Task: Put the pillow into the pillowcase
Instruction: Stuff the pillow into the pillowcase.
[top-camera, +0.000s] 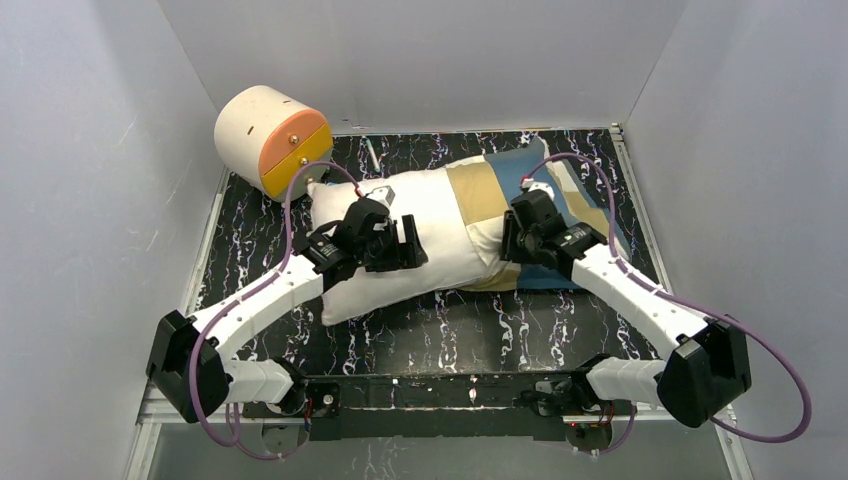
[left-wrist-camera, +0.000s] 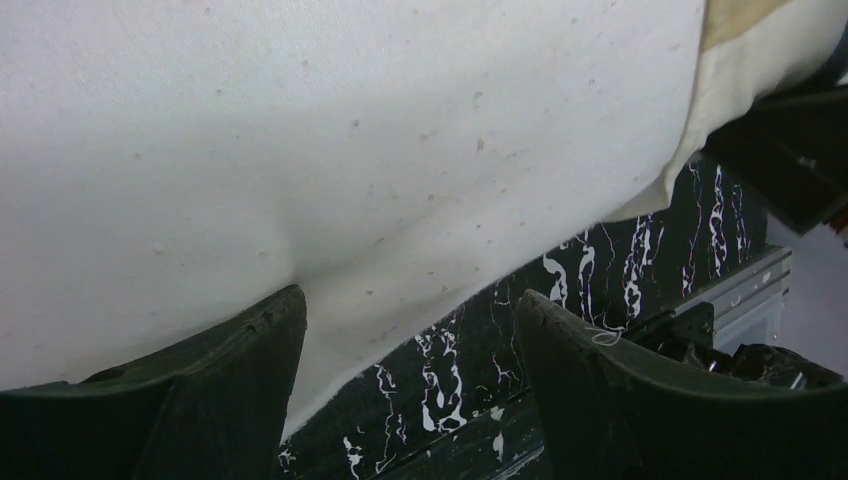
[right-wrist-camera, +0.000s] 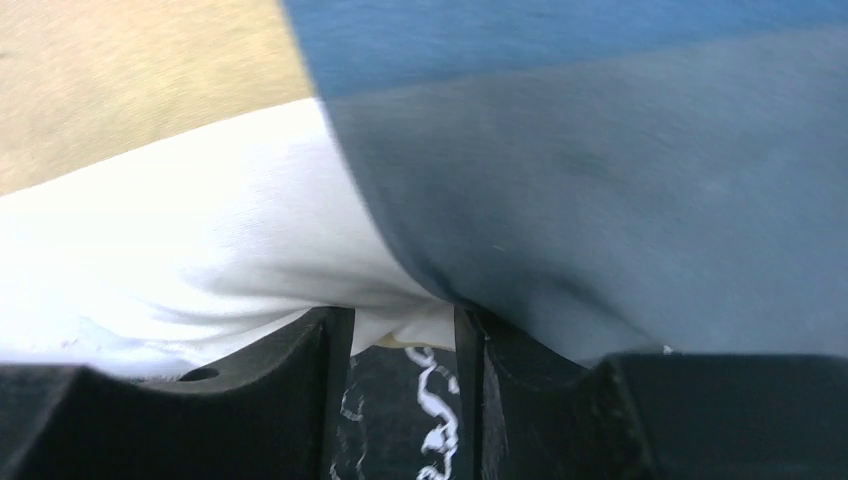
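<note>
Pillow (left-wrist-camera: 350, 130) at left gripper (left-wrist-camera: 408, 300)'s parted jaws

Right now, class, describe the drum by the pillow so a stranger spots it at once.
Start at the black marbled table and go to its far left corner, beyond the white pillow. There a cream cylinder lies on its side. It alone is round, with an orange end face.

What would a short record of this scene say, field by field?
pillow: white, on the table, right end inside the pillowcase
pillowcase: blue, tan and cream blocks, partly pulled on
left fingers: open, at pillow's near edge
right fingers: parted, at pillowcase's near edge
also there: cream-and-orange cylinder, far left corner
</note>
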